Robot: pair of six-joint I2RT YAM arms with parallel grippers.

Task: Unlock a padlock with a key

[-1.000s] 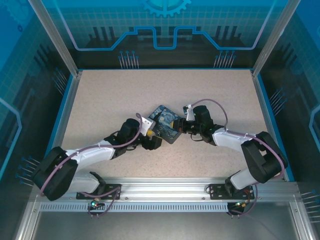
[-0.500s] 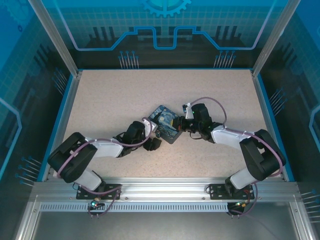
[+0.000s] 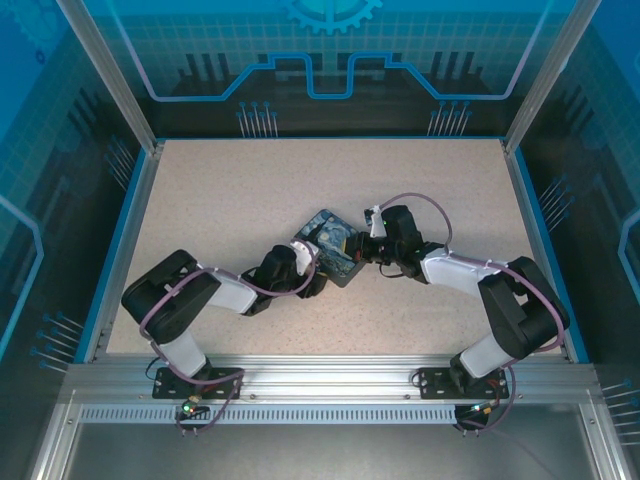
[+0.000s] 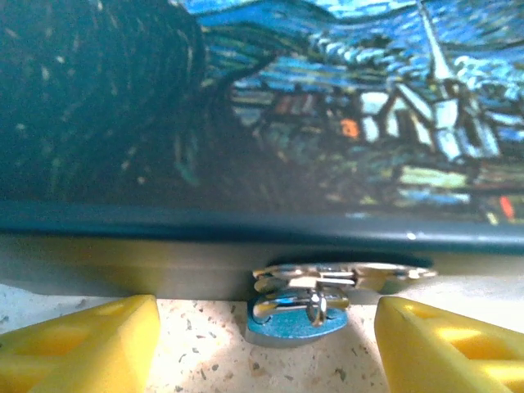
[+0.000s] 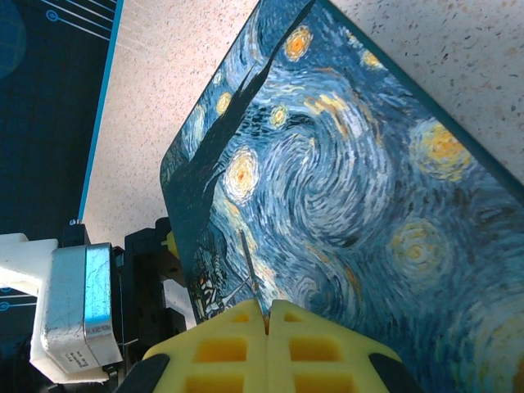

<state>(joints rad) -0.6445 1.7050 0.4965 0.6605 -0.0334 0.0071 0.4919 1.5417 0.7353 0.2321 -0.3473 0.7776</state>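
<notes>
Right gripper [image 5: 268, 313] pinching the key [image 5: 249, 266] over the painted tin [image 5: 352, 188], left gripper [image 4: 266, 323] gaping at the tin's side.

Nearest the arm bases, the left gripper is lying low on the speckled bench [image 3: 230, 200], its yellow fingers [image 4: 90, 340] standing wide apart with nothing between them touching either one. A small shiny metal piece [image 4: 301, 304] on a blue base is sitting on the bench right against the tin's wall, too blurred to name. Beyond it the tin is lying flat with its swirl-painted lid facing up. On its right side the right gripper is reaching in, its fingers pressed together on the key. The key's thin dark shaft is sticking straight out from the fingertips, long axis in line with the fingers, tip hanging over the lid and pointing toward the left gripper's side.
</notes>
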